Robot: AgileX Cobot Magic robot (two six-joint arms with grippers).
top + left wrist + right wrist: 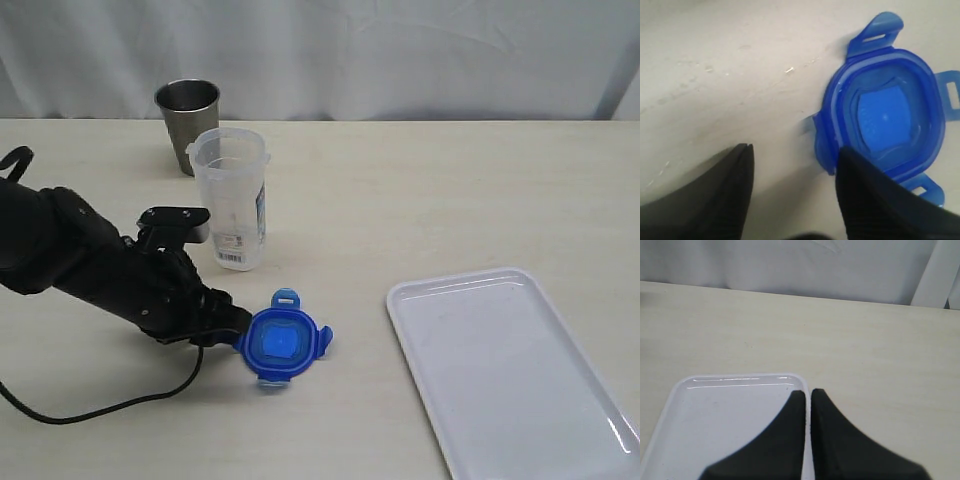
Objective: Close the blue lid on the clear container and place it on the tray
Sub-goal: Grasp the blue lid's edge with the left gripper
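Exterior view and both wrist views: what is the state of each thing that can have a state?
blue lid, off the container, lying flat on the table
clear container, upright, open, no lid
steel cup, upright, open
tray, flat, nothing on it
left end effector, open, at the lid's edge
right end effector, shut, holding nothing

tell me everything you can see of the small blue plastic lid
Small rounded-square blue plastic lid, lighter blue centre, four snap tabs folded outward. It lies on the beige table, apart from the clear plastic container. The open left gripper straddles one edge; one finger overlaps it, contact unclear.
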